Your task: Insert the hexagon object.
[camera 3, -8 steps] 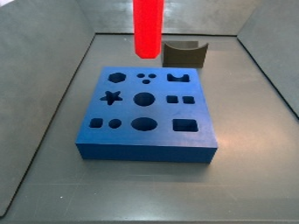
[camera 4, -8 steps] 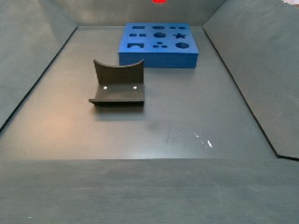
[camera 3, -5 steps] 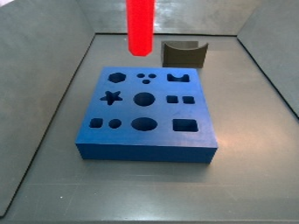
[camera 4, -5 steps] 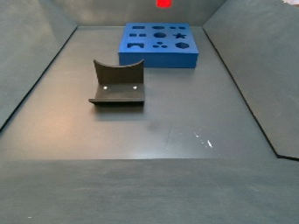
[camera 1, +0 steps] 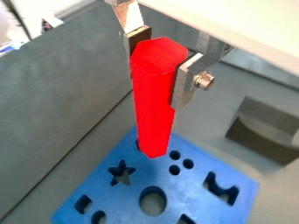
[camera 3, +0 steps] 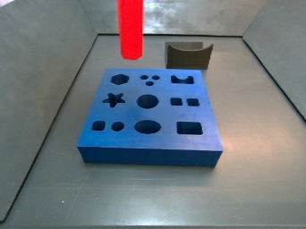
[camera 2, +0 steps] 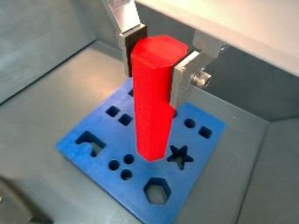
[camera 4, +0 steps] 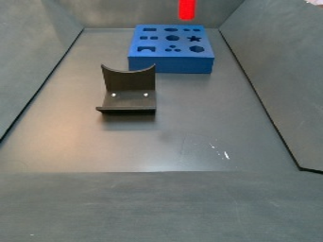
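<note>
We are holding red rod (camera 2: 155, 96) upright, gripper (camera 2: 159, 54) clamped on its top, above blue block (camera 2: 100, 149). Risk: facets misaligned with hexagon hole (camera 2: 159, 191), rod jamming.

Gripper (camera 1: 160, 59) holds hexagon object (camera 1: 152, 105) upright above block (camera 2: 128, 153).

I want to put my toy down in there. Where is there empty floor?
Lots of bare floor lies on the near side of the dark grey curved block. Crowded: the blue block by the back wall, where the gripper holds the red hexagon rod upright above it.
</note>
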Tool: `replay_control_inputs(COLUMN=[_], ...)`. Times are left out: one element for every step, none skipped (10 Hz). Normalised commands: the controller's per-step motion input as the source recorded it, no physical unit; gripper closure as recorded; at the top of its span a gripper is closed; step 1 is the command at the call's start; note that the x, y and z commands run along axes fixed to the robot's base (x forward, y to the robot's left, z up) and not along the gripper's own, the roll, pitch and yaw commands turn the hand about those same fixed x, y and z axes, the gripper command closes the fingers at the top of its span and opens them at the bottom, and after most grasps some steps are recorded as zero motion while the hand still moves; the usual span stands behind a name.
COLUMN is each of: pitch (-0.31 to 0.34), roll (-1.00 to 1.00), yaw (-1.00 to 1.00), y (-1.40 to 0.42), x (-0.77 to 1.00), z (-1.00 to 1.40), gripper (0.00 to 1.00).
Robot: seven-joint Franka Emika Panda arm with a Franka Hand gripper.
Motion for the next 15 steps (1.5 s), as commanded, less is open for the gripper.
replay_control_inputs(pitch=[-0.077,-0.103,-0.076,0.000,0.000,-0.059,-0.139,-0.233,-0.210,-0.120,-0.064,-0.090,-0.114,-0.163,-0.224], roll=[-0.31,-0.13,-0.08,0.00,0.00,0.00,-0.01,-0.06,-0.02,0.00,0.00,0.00,0.00,-0.08,-0.09], yaw=[-0.60,-0.67,-0.67,-0.45,-0.39,-0.45,-0.49,-0.49,-0.51,-0.56,-0.63,-0.51,-0.37,-0.01,-0.04], y=[0.07,0.11,0.15,0.24,0.13,0.09,0.10,0.07,0.03,0.01,0.06,0.16,0.21,0.19,0.12], x=[-0.17,-0.28,-0.31,-0.02,-0.03,-0.07,-0.07,-0.10,-0.07,-0.03,0.00,-0.10,-0.15,-0.08,0.00], z=[-0.24,-0.19,-0.19,-0.09,-0.06,-0.13,-0.23,-0.35,-0.34,-0.23,-0.22,-0.29,-0.30,-0.34,-0.41], gripper=[1.00,1.00,1.00,1.00,1.00,1.00,1.00,1.00,1.00,1.00,1.00,1.00,1.00,1.00,1.00])
